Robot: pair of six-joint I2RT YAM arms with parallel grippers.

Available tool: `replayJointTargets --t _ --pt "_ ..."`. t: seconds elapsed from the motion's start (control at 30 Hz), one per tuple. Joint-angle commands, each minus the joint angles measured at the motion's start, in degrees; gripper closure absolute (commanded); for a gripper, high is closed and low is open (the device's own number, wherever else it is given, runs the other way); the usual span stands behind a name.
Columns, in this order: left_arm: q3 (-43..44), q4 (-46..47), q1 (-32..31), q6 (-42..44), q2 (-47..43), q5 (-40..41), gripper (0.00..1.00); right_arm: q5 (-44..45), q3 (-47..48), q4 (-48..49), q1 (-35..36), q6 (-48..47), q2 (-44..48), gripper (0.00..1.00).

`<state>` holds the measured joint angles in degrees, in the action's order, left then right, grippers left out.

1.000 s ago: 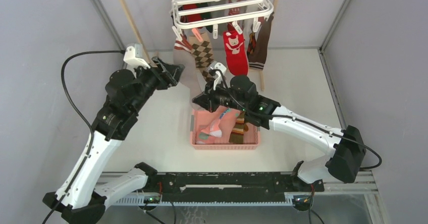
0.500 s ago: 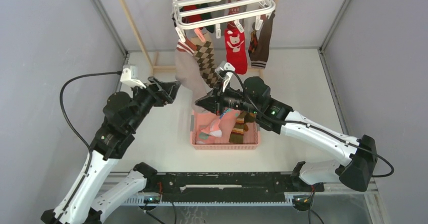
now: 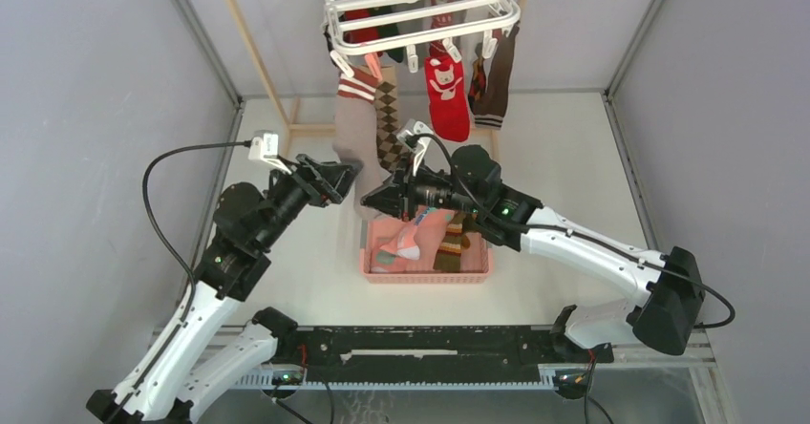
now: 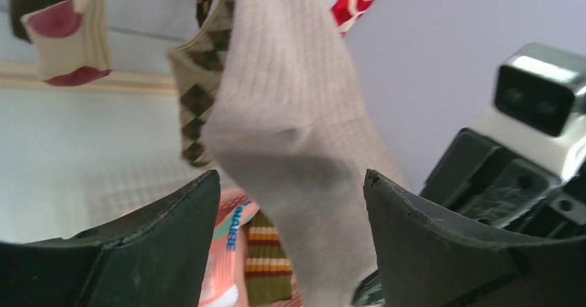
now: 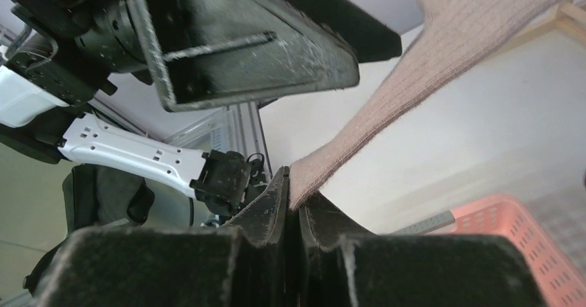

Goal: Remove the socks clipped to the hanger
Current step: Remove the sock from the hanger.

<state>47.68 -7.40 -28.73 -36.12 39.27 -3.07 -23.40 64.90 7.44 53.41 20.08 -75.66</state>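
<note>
- Fingers [image 4: 166,224] of the left gripper [image 4: 290,179] stand apart, flanking a ribbed beige fabric sock [image 4: 290,106] on the white plastic hanger [image 3: 430,34].
- Right gripper [image 5: 296,191] clamps the sock's tip.

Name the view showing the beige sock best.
Left wrist: the beige sock fills the frame, ribbing clear. Right wrist shows its tip pinched in the right gripper. Top external shows it small, hanging from the hanger.

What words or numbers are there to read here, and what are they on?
"NAIRE": blue letters running sideways on a pink and white sock in the pink basket; the word may be cut off.
Red sock: a face picture only, with no letters clear enough to read.
Nothing else is readable.
</note>
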Motion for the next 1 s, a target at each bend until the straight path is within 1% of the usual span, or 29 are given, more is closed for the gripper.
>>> replayJointTargets --t 0.0,0.1,0.23,0.37,0.5,0.77,0.97 --pt "-1.2 9.1 0.4 -2.3 1.6 -4.7 0.19 -0.8 0.3 1.0 0.4 0.5 0.5 0.87" --pt "-1.6 9.3 0.4 -2.4 1.4 -4.7 0.20 0.5 -1.4 0.3 -0.1 -0.1 2.4 0.87" --pt "-2.0 8.1 0.4 -2.0 -0.1 -3.5 0.20 0.4 -4.9 -0.3 -3.8 0.6 5.6 0.87" --pt "-2.0 5.8 0.4 -1.4 -1.2 -2.5 0.20 -2.1 -8.8 1.1 -9.5 2.2 8.0 0.87" --pt "-2.0 5.0 0.4 -1.1 -1.5 -2.2 0.20 -5.1 -10.6 1.7 -15.4 3.1 9.1 0.87" --pt "-1.9 4.2 0.4 -0.7 -1.2 -2.2 0.20 -10.0 -11.8 2.6 -26.5 4.1 9.5 0.87" --pt "-1.7 3.7 0.4 -0.4 -1.1 -2.0 0.20 -13.0 -13.1 4.5 -32.5 6.1 9.4 0.87"
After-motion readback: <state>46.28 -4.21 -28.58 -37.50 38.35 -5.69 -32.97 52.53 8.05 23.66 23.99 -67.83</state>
